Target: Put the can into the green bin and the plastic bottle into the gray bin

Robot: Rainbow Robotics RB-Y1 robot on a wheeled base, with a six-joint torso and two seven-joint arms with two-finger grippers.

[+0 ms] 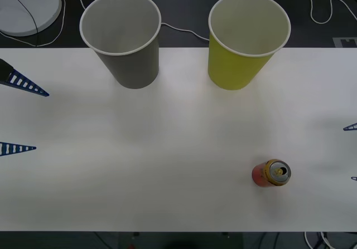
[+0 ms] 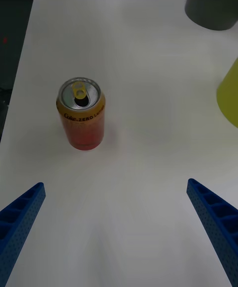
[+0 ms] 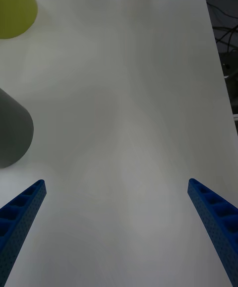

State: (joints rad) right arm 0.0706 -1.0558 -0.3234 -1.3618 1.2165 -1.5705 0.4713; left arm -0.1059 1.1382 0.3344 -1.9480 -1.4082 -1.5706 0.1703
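Observation:
The red can (image 1: 270, 174) stands upright on the white table (image 1: 167, 126), front right, its opened top showing (image 2: 82, 116). At the back stand the gray bin (image 1: 124, 37) and, to its right, the green bin (image 1: 245, 43), both upright with nothing inside. My right gripper (image 1: 348, 153) is at the table's right edge, open, with the can a short way ahead of it and nothing between its fingers (image 2: 115, 184). My left gripper (image 1: 42, 121) waits open at the left edge (image 3: 116, 182), the gray bin (image 3: 12, 128) close beside it. The plastic bottle is out of view.
A white round device (image 1: 28, 6) and thin cables (image 1: 178, 29) lie on the dark surface behind the table. Another cable (image 1: 326, 12) loops at the back right. Broad bare tabletop lies between the can and the bins.

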